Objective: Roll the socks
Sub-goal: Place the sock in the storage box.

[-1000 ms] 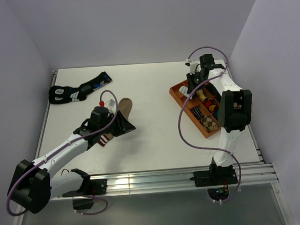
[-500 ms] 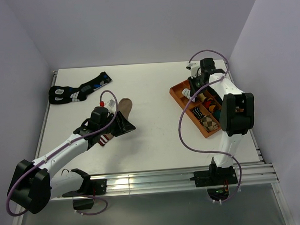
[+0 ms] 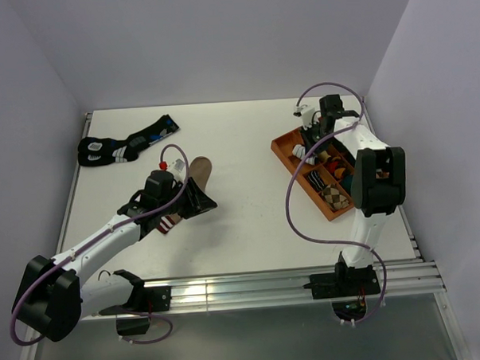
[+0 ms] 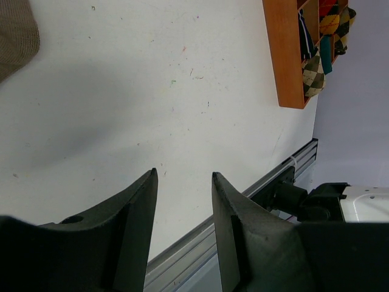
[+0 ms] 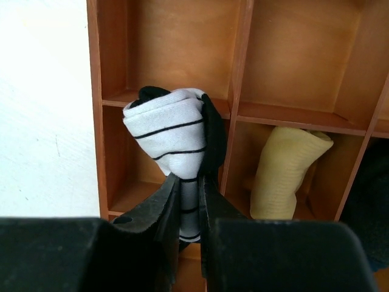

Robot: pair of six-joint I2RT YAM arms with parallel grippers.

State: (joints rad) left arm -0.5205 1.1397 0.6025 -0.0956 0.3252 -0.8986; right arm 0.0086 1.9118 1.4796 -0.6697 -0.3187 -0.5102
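Observation:
The white sock point(image 5: 170, 128) with thin black stripes and black edging is bunched into a roll, and my right gripper point(image 5: 189, 177) is shut on its lower part. It hangs over the divider between compartments at the far end of the orange tray point(image 5: 94, 91). From above, this sock point(image 3: 300, 151) shows at the tray's far-left corner under the right gripper point(image 3: 306, 145). The tan-brown sock point(image 3: 200, 167) lies flat at mid-left with its striped cuff point(image 3: 168, 223) partly under my left arm. My left gripper point(image 3: 207, 204) hovers open beside it; the left gripper point(image 4: 182, 173) has only bare table between its fingers.
The orange tray point(image 3: 280, 156) holds a pale yellow roll point(image 5: 282, 170) and argyle and coloured bundles point(image 4: 313, 73). Black socks with blue and white marks point(image 3: 123, 143) lie at the far left. A metal rail point(image 3: 253, 287) runs along the near edge.
My right wrist has shifted slightly over the tray's far end, still gripping the white sock. The left arm has not moved.

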